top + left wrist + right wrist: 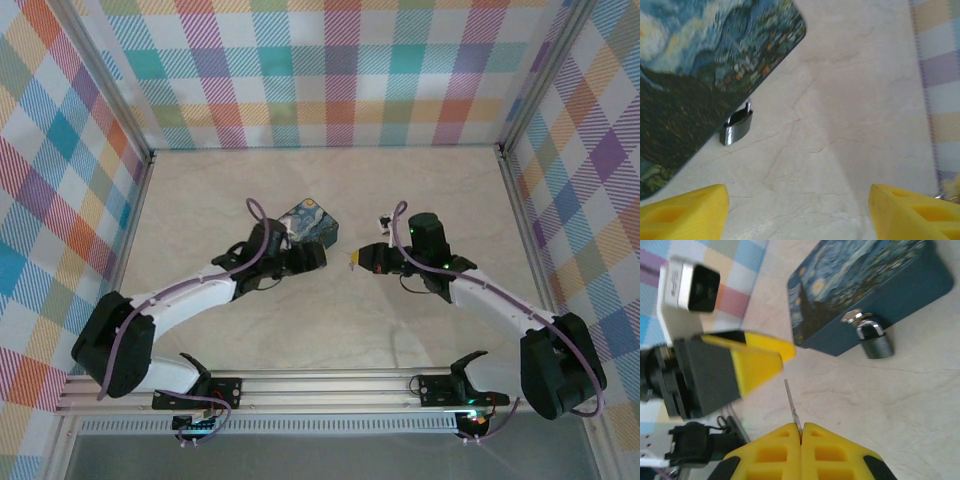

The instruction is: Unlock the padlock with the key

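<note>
Small dark grey padlock (875,342) with a short shiny metal shackle, shackle closed, caught on a silvery hasp (852,316) on the side wall of a dark blue starry-print box (860,275); body tilted, low against that wall at the pale marbled tabletop (910,400). Thin silvery metal key (791,402), well apart from the padlock, pinched at one end between the closed yellow tips of the right gripper (801,426), blade bare beyond them.

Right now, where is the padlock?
In the right wrist view the padlock is upper right, against the side wall of the starry-print box. In the left wrist view it sits left of centre, just under the box's edge.
</note>
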You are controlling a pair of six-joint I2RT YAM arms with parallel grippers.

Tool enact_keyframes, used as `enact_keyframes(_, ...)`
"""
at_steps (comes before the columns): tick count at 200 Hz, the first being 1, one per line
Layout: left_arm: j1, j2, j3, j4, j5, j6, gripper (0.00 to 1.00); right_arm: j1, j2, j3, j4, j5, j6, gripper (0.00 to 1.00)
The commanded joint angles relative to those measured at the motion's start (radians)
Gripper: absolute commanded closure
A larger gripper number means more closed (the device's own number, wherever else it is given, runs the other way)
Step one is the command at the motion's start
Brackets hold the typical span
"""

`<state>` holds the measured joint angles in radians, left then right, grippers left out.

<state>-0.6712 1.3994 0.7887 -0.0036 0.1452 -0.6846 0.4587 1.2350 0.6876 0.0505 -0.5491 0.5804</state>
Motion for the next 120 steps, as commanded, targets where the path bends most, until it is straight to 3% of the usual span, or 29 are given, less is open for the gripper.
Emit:
enact_keyframes(1,-0.067,0.092,0.06,-0.075,-0.284,-0.092,0.25,0.002,0.019,0.076,-0.15,0.118,-0.059,1.0)
enact_keyframes(36,-0.119,0.258,0.194,-0.157,-0.469,-0.124,0.25,-0.023,0.02,0.104,-0.233,0.185,-0.055,1.0)
enact_keyframes(86,-0.174,0.426,0.328,-0.227,-0.615,-0.192,0.26,-0.065,0.018,0.09,-0.252,0.136,-0.081,1.0)
enact_keyframes(120,-0.211,0.524,0.45,-0.402,-0.76,-0.276,0.3,-0.097,0.01,0.07,-0.247,0.107,-0.091,1.0)
